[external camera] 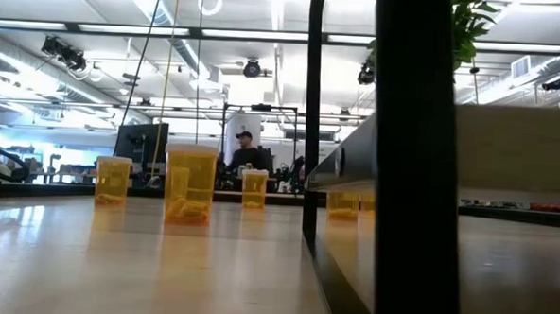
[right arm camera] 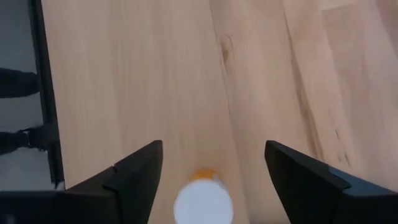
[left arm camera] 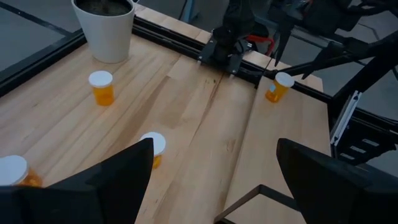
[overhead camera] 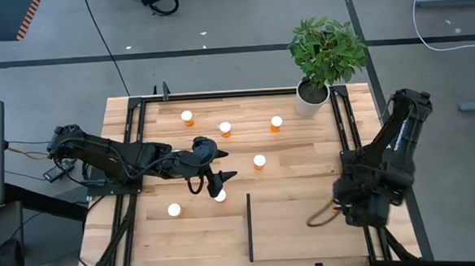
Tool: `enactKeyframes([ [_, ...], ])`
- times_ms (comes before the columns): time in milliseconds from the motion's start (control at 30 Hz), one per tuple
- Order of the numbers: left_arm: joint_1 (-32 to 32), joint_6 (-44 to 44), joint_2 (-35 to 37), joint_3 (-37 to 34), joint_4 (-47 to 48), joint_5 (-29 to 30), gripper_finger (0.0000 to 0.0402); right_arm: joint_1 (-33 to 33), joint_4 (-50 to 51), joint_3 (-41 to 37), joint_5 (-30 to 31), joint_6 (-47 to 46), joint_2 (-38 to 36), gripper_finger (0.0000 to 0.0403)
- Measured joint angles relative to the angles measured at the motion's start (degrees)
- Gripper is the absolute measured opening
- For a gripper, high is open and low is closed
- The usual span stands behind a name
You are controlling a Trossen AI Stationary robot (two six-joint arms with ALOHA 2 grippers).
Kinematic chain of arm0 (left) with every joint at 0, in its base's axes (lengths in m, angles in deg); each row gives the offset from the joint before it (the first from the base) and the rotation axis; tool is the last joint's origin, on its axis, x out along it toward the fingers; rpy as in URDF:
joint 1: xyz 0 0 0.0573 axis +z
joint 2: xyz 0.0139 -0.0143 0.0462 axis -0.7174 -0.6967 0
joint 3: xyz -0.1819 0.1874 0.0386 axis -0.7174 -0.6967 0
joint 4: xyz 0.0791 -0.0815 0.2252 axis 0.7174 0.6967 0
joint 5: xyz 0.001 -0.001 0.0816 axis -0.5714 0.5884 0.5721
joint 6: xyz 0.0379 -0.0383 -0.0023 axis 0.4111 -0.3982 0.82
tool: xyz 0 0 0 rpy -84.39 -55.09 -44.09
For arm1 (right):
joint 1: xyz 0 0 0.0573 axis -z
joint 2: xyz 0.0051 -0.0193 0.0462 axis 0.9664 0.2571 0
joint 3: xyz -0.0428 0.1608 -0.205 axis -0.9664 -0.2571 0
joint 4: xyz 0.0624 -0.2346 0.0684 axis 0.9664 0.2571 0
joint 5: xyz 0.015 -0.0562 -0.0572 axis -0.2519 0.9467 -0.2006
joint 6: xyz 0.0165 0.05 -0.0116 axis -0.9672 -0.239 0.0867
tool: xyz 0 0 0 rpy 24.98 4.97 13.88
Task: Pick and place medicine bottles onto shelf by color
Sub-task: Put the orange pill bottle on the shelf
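My left pincer (overhead camera: 216,176) apart mid-tabletop, a bottle (overhead camera: 220,196) beside its tips. Right pincer (right arm camera: 211,180) apart over an orange bottle (right arm camera: 203,200) by the right edge. Shelf strip (overhead camera: 250,227) between us; plant pot (overhead camera: 308,97) at far corner.

The medicine bottles (overhead camera: 224,129) have translucent orange bodies and round white caps; from above they read mostly as white discs with an orange edge. The tabletop (overhead camera: 296,162) is pale blond wood in lengthwise planks with fine brown grain streaks. A thin black strip (overhead camera: 249,227) crosses the near part of the wood, and black rails (overhead camera: 340,119) frame the table. The plant pot (overhead camera: 309,99) is plain white, holding green leaves (overhead camera: 327,48). Both arms are black. The floor (overhead camera: 240,19) around the table is grey, crossed by dark lines.
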Motion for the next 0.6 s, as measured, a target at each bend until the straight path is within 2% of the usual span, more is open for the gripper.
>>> enactKeyframes([
  [200, 0.0, -0.02, 0.0, 0.0, 0.09, -0.02, 0.0346, 11.57, -4.37, -0.86, -11.69, 10.13, 0.45, 0.0278],
  [367, 0.0, -0.24, 0.0, 0.0, 1.4, -0.02, 0.0346, 14.57, -4.8, -0.91, -18.16, 18.12, 4.58, 0.027],
  [600, 0.0, -0.3, 0.0, 0.0, 3.04, -0.01, 0.0346, 16.07, -4.78, -0.98, -19.75, 22.95, 11.52, 0.0263],
])
